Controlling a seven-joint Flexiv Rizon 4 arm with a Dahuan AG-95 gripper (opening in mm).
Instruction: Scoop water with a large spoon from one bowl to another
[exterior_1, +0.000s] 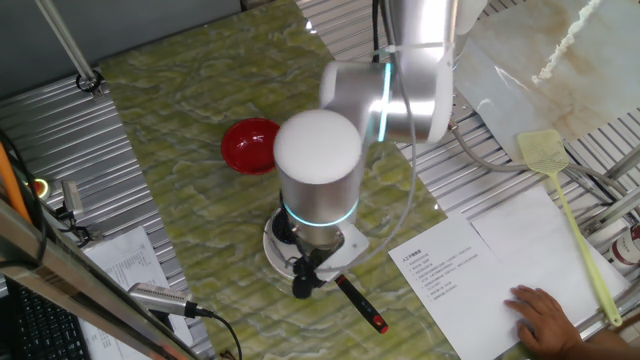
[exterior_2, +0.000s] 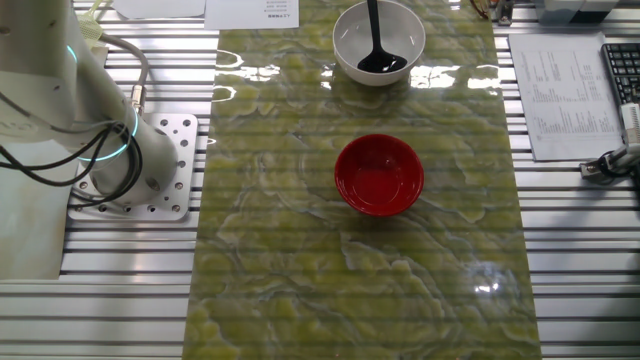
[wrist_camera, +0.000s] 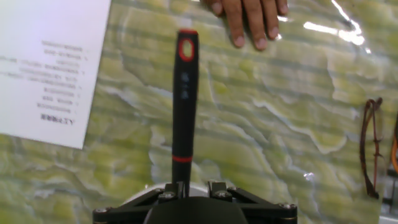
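Observation:
The white bowl (exterior_2: 345, 45) stands at the mat's edge with the black ladle's cup (exterior_2: 382, 62) resting in it. In one fixed view my gripper (exterior_1: 303, 272) hangs right over this bowl (exterior_1: 272, 247), and the ladle's handle (exterior_1: 358, 300) sticks out toward the paper with its red tip. In the hand view the handle (wrist_camera: 185, 93) lies below my fingers, in line with the left fingertip. My gripper (wrist_camera: 196, 185) is open above the handle. The red bowl (exterior_2: 379, 175) stands alone at the mat's middle (exterior_1: 250, 145).
A person's hand (wrist_camera: 249, 15) rests on the mat just beyond the ladle's tip, also seen on the paper (exterior_1: 545, 318). A printed sheet (exterior_1: 450, 265) and a yellow-green fly swatter (exterior_1: 560, 190) lie beside the mat. Cables lie at the right (wrist_camera: 371, 143).

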